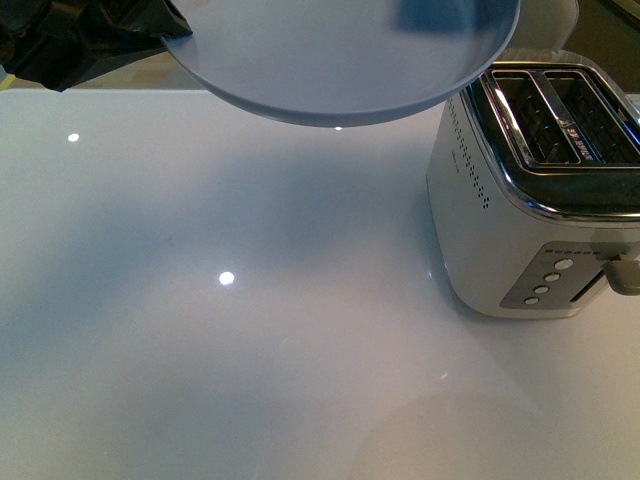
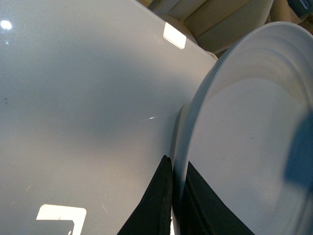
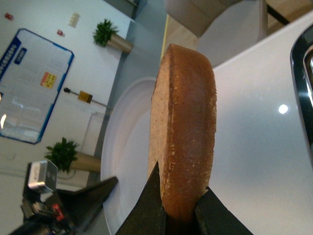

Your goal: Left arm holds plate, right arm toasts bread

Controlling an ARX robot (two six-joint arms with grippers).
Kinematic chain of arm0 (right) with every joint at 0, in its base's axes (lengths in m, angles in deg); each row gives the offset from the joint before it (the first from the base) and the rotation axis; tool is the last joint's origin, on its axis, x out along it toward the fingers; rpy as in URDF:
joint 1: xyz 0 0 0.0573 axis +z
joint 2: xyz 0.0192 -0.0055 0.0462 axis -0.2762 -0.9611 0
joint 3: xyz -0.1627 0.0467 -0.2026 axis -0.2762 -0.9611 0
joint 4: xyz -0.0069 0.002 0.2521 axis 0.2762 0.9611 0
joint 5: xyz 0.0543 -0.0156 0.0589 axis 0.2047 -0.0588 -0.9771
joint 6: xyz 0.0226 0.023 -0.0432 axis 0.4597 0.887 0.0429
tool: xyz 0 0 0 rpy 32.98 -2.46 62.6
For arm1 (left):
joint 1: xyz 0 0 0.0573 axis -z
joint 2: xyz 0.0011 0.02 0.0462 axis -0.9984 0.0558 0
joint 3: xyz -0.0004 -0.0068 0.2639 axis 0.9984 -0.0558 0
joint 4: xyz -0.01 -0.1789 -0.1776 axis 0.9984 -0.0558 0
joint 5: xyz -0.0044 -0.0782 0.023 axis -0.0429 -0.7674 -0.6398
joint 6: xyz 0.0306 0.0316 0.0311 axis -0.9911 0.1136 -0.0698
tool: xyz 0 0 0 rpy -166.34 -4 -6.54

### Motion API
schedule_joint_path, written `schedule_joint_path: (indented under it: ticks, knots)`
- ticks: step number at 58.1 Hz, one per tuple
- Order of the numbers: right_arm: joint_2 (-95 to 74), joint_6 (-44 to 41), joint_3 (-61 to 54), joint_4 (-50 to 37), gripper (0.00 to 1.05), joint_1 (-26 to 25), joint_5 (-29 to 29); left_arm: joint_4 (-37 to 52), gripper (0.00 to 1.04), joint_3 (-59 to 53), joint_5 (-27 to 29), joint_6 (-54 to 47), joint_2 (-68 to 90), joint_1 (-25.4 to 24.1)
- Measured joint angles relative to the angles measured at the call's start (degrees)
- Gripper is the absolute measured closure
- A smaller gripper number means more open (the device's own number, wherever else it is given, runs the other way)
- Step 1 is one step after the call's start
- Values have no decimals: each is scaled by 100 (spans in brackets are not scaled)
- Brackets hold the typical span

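Filling the top of the front view and closest to the lens, the plate is hanging in the air above the table, its pale blue underside tilting toward the camera and its round face lying nearly level. At its left rim the black, angular left gripper is meeting the edge, though this view is not showing how the jaws are standing. Off to the right, a white toaster with chrome-trimmed slots is standing on the glossy white surface, which is reflecting ceiling lights.

From the left wrist, the left gripper is clamping the plate's low raised rim between two matte black fingers, one on each face. The plate is reading as smooth and shallow. Behind it the table is shining, and beige chairs are sitting past its far edge.

From the right wrist, the right gripper is pinching the bread at one end, jaws closing on its two flat faces. The slice is showing its brown crust edge-on, its long axis running straight out from the fingertips, rounded top farthest away. Its crumb is looking coarse and grainy. The plate is sitting just behind the slice. A white wall is carrying a blue-framed poster, with potted plants beside it.
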Motion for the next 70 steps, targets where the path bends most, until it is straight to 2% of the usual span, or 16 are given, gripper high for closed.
schedule_joint_path:
  ticks: [10,16,24,32,41,56,70]
  knots:
    - [140,-1093,568,612,101,-330,898,0,102,0,-4,0,0,2]
    - [-50,-1853,695,721,101,-361,1287,0,102,0,-2,0,0,0]
    - [-702,-3436,702,511,101,-35,1910,0,102,0,-2,0,0,2]
    - [-1244,-4350,671,367,101,264,2205,0,102,0,-4,0,0,2]
    - [-1714,-4813,658,380,101,461,2404,0,102,0,-11,0,-2,2]
    - [-2041,-5056,636,494,101,651,2787,0,102,0,-46,0,-4,2]
    - [-2350,-5064,570,555,101,730,2736,2,102,-2,-52,0,-4,2]
